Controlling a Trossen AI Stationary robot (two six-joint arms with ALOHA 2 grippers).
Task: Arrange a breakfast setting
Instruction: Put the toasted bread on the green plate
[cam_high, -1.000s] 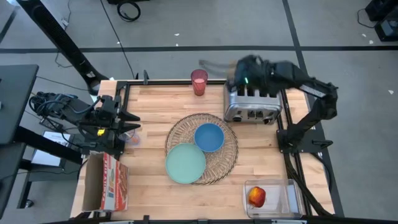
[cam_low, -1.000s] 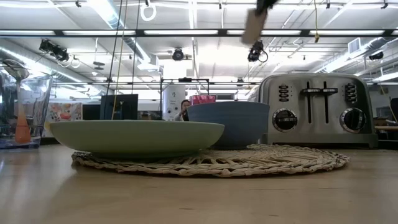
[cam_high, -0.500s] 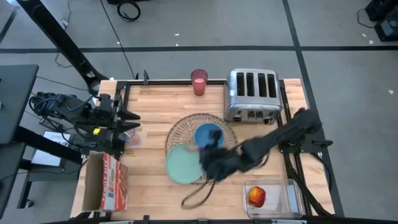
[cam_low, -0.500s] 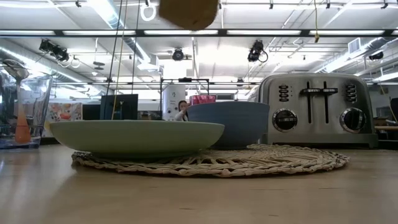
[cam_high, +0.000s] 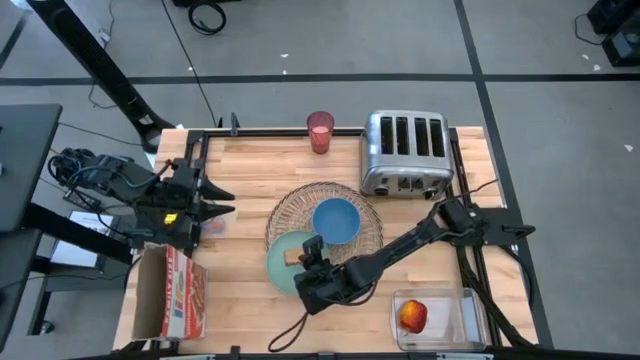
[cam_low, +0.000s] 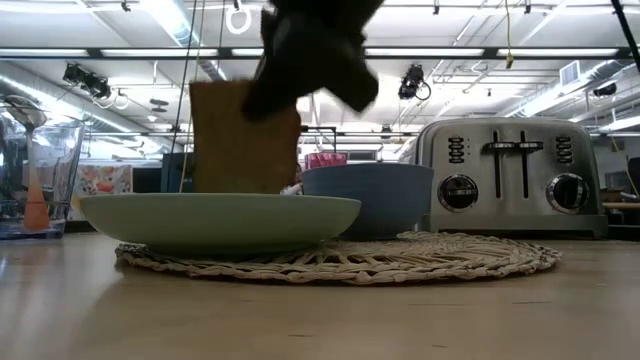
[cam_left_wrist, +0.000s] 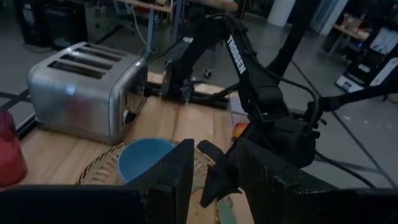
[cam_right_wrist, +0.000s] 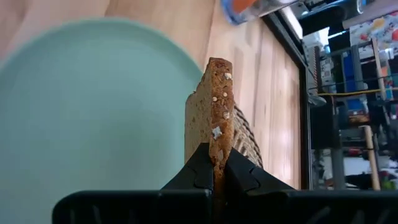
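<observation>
The right end effector (cam_right_wrist: 213, 167) pinches the toast slice (cam_right_wrist: 212, 106) on edge — upright, over the teal plate (cam_high: 283, 268) on the wicker placemat (cam_high: 368, 245) — while the left end effector (cam_high: 215, 196), fingers spread, waits at the surface's (cam_high: 240, 165) left edge.

White capital letters reading "TROSSEN" run along a segment of the dark right arm (cam_left_wrist: 239, 59) in the left wrist view, and no other writing can be read, the print on the red and white box (cam_high: 178, 292) being too small to make out.
</observation>
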